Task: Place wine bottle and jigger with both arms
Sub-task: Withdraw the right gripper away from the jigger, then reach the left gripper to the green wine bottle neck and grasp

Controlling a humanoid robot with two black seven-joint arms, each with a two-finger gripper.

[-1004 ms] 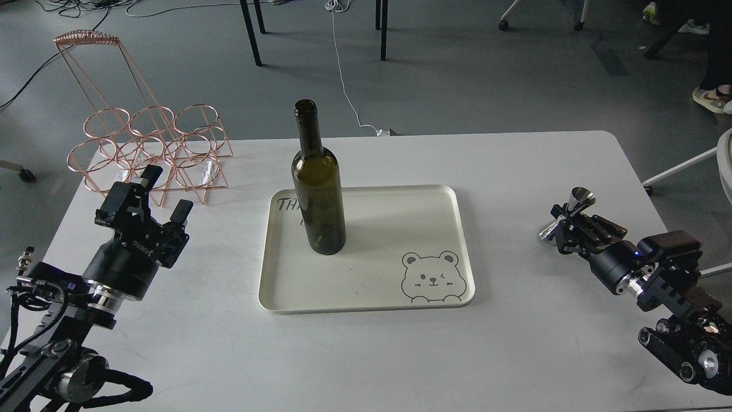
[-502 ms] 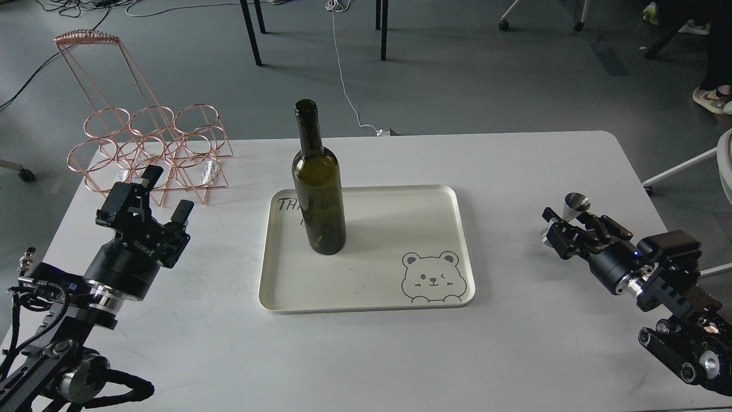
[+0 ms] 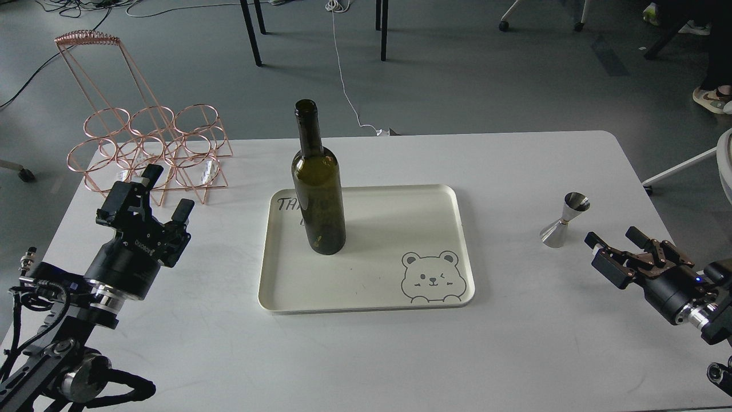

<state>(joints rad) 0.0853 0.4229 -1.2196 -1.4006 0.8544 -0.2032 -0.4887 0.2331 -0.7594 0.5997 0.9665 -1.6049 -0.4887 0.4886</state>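
Observation:
The dark olive-green wine bottle (image 3: 318, 183) stands upright on the left part of a cream tray (image 3: 400, 229) with a bear drawing. The silver jigger (image 3: 564, 220) stands upright on the white table, right of the tray. My right gripper (image 3: 612, 240) is open and empty, a little to the right of and nearer than the jigger, not touching it. My left gripper (image 3: 166, 191) is open and empty above the table's left side, well left of the bottle.
A copper wire bottle rack (image 3: 146, 143) stands at the table's back left corner, just behind my left gripper. The white table (image 3: 514, 343) ends close behind the tray. Chair legs and cables lie on the floor beyond.
My right gripper has let go of the jigger and pulled back to the right and toward me. The jigger now stands alone on the table. The left arm has not moved.

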